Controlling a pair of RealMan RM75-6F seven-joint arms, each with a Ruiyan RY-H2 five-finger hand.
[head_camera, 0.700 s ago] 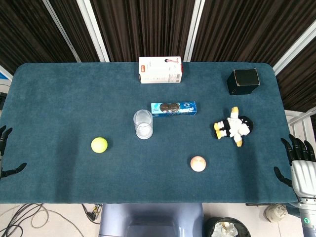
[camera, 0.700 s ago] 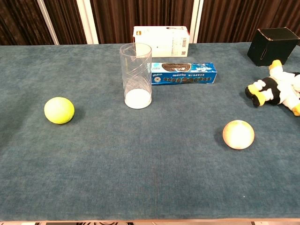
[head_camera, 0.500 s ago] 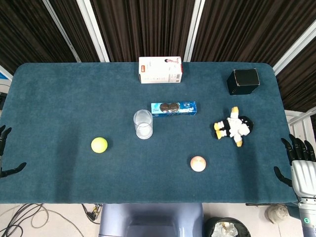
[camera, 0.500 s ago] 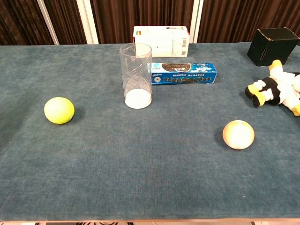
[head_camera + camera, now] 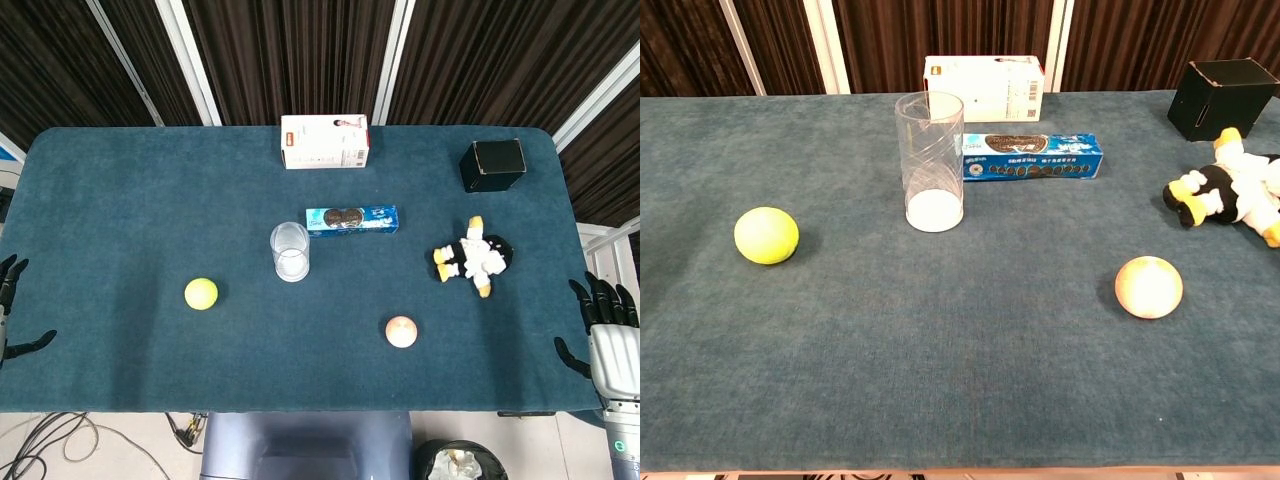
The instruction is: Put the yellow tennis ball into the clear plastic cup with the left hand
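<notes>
Neither hand has noticeably shifted since the earlier frames: at the left edge of the head view the left hand's dark fingers sit about where they did, and every object lies where it did. That hand is mostly cut off by the frame, with the fingers that show spread apart and nothing in them.

The yellow tennis ball [image 5: 201, 293] rests on the table [image 5: 120, 210] in its front-left part, alone on bare cloth, well apart from the left hand. The clear plastic cup [image 5: 290, 251] stands upright to the ball's right and a little farther back, empty, with a whitish base showing through its wall in the chest view. Just behind and to the right of the cup lies a blue cookie box [image 5: 351, 220], flat, its long side running left to right. A white carton [image 5: 325, 141] stands at the table's far edge, behind the cup. A black cube-shaped box [image 5: 492, 164] sits near the far right corner, a black, white and yellow plush toy [image 5: 473, 257] lies in front of it, and a small pale peach ball [image 5: 401, 331] rests near the front edge.

The right hand [image 5: 605, 330] hovers off the table's right front corner, fingers spread and empty.

The table is covered in dark teal felt-like cloth with rounded corners. Behind it hang dark pleated curtains crossed by white bars. Cables lie on the pale floor at lower left.
</notes>
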